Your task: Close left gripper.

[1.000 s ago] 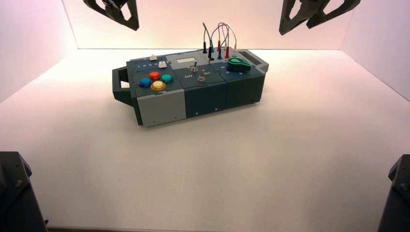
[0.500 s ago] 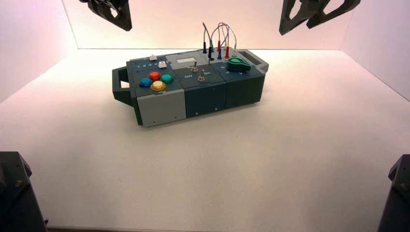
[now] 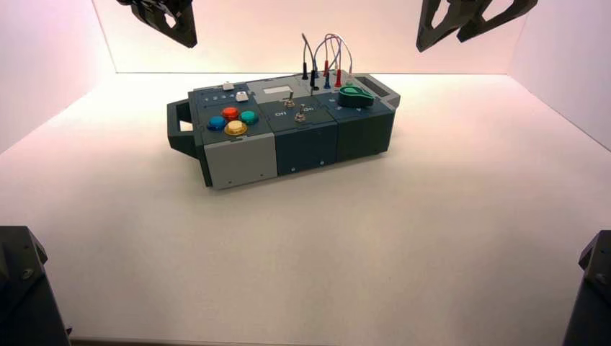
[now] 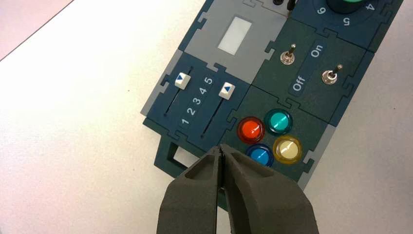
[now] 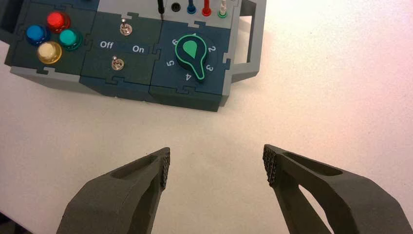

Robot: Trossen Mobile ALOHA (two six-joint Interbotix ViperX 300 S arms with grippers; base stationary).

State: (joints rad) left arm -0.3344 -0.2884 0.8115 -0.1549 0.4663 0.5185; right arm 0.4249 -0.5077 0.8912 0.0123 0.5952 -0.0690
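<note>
My left gripper (image 3: 184, 34) hangs high at the back left, above and behind the button box (image 3: 238, 155). In the left wrist view its two black fingers are pressed together, shut on nothing (image 4: 221, 148), over the box's handle end near the blue button (image 4: 259, 155). My right gripper (image 3: 443, 32) hangs high at the back right. In the right wrist view it is wide open and empty (image 5: 216, 163) above bare table, in front of the green knob (image 5: 193, 53).
The box carries four coloured buttons (image 3: 230, 121), two sliders (image 4: 202, 92), two toggle switches (image 4: 311, 66) lettered Off and On, and plugged wires (image 3: 326, 61). White walls close in the table on three sides. Dark arm bases sit at both front corners (image 3: 21, 288).
My left gripper's fingers have come together since a second ago and now show as one narrow claw. The right arm and the box have not moved.
</note>
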